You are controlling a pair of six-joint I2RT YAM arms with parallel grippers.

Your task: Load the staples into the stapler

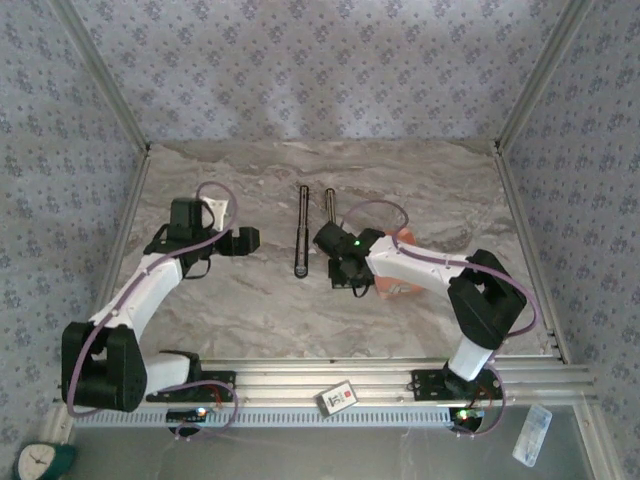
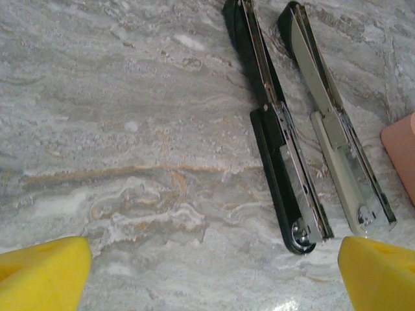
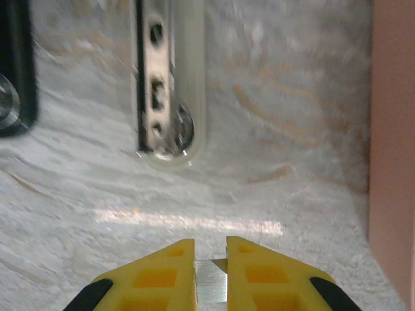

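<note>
Two staplers lie unfolded flat on the marble table, side by side: a black one and a pale one, each with a metal staple channel (image 2: 337, 129) (image 1: 329, 205) (image 3: 170, 84). My right gripper (image 3: 211, 275) (image 1: 345, 268) hovers just short of the pale stapler's near end, shut on a silvery strip of staples (image 3: 211, 282). My left gripper (image 2: 214, 275) (image 1: 250, 239) stands open to the left of the staplers, with nothing between its yellow fingers (image 2: 42, 272).
An orange-pink box (image 3: 392, 149) (image 1: 400, 275) (image 2: 403, 152) sits right beside the right gripper. A small white card (image 1: 337, 397) lies on the rail at the table's front edge. Patterned walls close in the left, right and back.
</note>
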